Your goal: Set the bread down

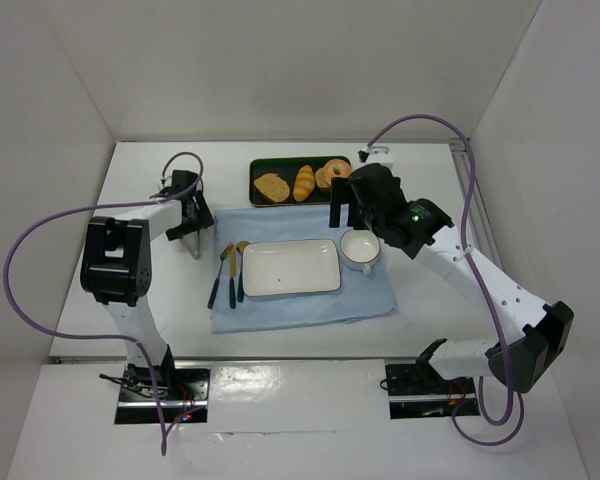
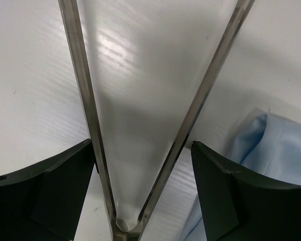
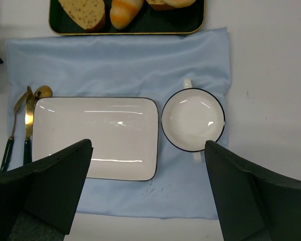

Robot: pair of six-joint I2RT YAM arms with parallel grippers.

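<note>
The bread, a golden-orange ridged roll, lies in the dark green tray at the back, between a toast slice and a donut. In the right wrist view the bread is at the top edge. My right gripper is open and empty. It hovers over the blue cloth, just in front of the tray. My left gripper is at the left of the cloth. It is shut on metal tongs, one finger on each spread arm; the gripper is low over the table.
A white rectangular plate and a white handled bowl sit on the cloth. Gold cutlery with dark handles lies left of the plate. White walls enclose the table on three sides.
</note>
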